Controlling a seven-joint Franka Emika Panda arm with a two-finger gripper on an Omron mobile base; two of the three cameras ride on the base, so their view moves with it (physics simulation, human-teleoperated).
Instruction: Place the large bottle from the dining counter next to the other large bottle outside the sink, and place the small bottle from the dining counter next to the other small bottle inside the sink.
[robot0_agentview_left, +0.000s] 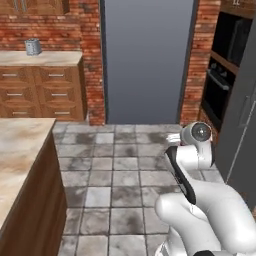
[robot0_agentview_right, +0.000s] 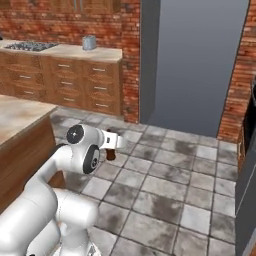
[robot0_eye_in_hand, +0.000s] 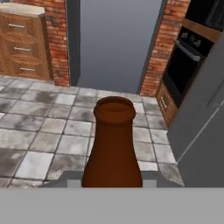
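A brown bottle (robot0_eye_in_hand: 112, 144) with a wide round mouth stands upright in the hand view, and my gripper (robot0_eye_in_hand: 112, 180) is shut on its upper body. In the right base view the same bottle (robot0_agentview_right: 110, 153) hangs as a small dark shape under the gripper (robot0_agentview_right: 112, 144), held out over the tiled floor in front of the arm. I cannot tell whether it is the large or the small bottle. The dining counter (robot0_agentview_left: 17, 150), beige marble on dark wood sides, lies to the left (robot0_agentview_right: 15, 116), apart from the gripper. The sink is out of view.
Wooden drawer cabinets (robot0_agentview_left: 45, 90) line the back brick wall, with a metal canister (robot0_agentview_right: 89, 42) and a cooktop (robot0_agentview_right: 30, 46) on top. A tall grey panel (robot0_agentview_left: 147, 60) stands ahead. A dark built-in oven (robot0_eye_in_hand: 188, 65) and grey cabinet fronts run along the right. Grey tiled floor (robot0_agentview_right: 165, 195) lies between.
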